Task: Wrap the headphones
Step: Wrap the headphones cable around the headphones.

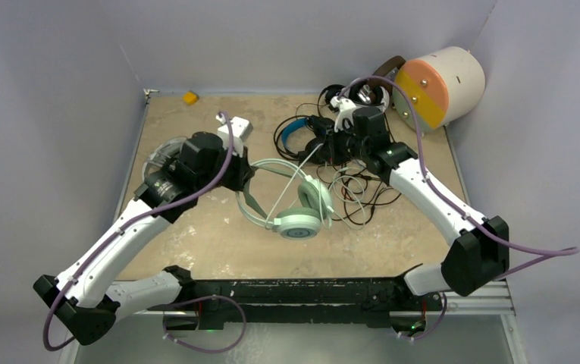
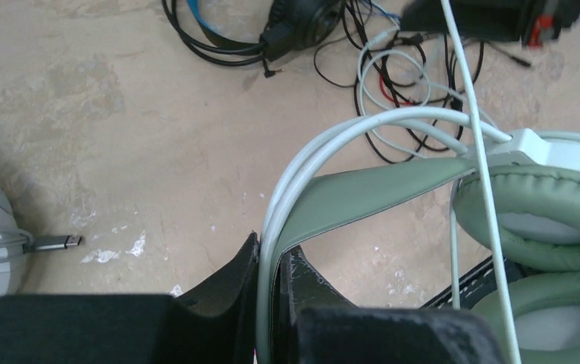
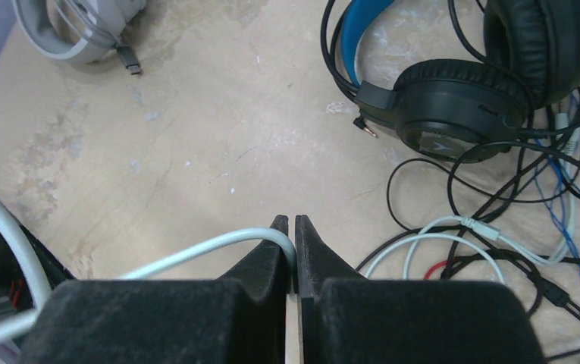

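Mint-green headphones [image 1: 299, 222]: left fingers [image 2: 226, 292] grip headband [image 2: 370, 189], right fingers [image 3: 264, 264] cable [image 3: 195, 252]

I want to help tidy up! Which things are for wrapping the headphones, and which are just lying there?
For the job: mint-green headphones, gripped by the left end effector; their cable, pinched in the right end effector; black headphones with blue band; white-grey headphones.
Just lying about: cream cylinder; small yellow block.

text: none legible | black headphones [image 3: 453, 114]: faint emblem, unreadable
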### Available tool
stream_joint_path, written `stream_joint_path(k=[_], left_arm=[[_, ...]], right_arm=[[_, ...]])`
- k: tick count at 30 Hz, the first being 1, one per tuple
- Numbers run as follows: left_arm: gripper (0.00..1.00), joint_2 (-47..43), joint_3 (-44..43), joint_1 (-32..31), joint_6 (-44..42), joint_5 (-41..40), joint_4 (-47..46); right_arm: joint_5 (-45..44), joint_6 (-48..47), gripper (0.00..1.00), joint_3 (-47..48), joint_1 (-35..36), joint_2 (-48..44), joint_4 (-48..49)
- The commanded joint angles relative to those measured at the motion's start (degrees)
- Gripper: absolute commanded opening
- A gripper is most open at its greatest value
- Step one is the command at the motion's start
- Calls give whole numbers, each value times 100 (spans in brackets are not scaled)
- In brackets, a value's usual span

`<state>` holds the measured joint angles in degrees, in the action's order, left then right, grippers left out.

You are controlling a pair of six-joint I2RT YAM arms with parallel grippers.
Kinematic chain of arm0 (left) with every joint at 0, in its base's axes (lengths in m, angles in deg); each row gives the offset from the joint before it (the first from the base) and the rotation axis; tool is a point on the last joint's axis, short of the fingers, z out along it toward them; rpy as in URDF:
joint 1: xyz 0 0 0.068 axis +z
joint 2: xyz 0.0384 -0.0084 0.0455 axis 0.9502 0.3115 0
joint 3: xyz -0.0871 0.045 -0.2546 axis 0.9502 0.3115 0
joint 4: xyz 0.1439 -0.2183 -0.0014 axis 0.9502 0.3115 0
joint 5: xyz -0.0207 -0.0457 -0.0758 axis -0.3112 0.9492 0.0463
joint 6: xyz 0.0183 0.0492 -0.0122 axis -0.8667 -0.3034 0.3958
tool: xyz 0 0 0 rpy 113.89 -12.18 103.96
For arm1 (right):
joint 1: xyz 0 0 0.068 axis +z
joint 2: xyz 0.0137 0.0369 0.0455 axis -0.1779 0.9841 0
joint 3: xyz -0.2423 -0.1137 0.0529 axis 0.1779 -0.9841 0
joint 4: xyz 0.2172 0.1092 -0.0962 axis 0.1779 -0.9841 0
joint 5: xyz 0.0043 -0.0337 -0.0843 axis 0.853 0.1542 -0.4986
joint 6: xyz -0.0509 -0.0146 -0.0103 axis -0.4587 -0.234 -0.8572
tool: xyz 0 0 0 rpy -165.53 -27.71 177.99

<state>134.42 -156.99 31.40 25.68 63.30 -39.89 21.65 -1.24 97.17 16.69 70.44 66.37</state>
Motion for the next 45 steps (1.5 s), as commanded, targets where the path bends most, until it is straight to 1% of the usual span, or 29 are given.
stream_joint_path(k=[1, 4, 7, 12, 14, 16, 19, 26, 28, 30, 32, 41, 45], left_arm=[[0, -162, -659, 752, 691, 1528, -65], [0, -97, -941, 779, 794, 1461, 36], [0, -3, -1298, 783, 1065, 1209, 243], [0, 132, -1682, 785, 1562, 1884, 136], [0, 169, -1799, 784, 1729, 1947, 89], [0, 205, -1872, 783, 1810, 1767, 55], [0, 304, -2060, 781, 1818, 1309, 180], [0, 508, -2656, 781, 1993, 720, 333], [0, 571, -2736, 785, 2115, 623, 327], [0, 634, -2770, 783, 2287, 662, 277], [0, 690, -2756, 792, 2391, 758, 171], [0, 1031, -3111, 924, 2619, 856, 107], [0, 1237, -3282, 1088, 2817, 1252, 7]], right_arm=[[421, 369, 3, -728, -215, -314, 1678], [611, 432, 0, -1043, -215, -316, 2273], [908, 475, 2, -1307, -215, -302, 2788], [1483, 688, 8, -1503, -215, -79, 3453], [1577, 814, 11, -1730, -215, -70, 4010], [1508, 878, 15, -1916, -215, -51, 4542], [1457, 915, 19, -2017, -215, 63, 4976], [1373, 930, 23, -2221, -215, 303, 5443], [1403, 935, 26, -2337, -215, 369, 5551], [1377, 900, 32, -2465, -215, 427, 5702], [1324, 830, 35, -2495, -215, 526, 5781], [1360, 772, 35, -2417, -211, 995, 5979], [1572, 937, 36, -2422, -191, 1182, 6167]])
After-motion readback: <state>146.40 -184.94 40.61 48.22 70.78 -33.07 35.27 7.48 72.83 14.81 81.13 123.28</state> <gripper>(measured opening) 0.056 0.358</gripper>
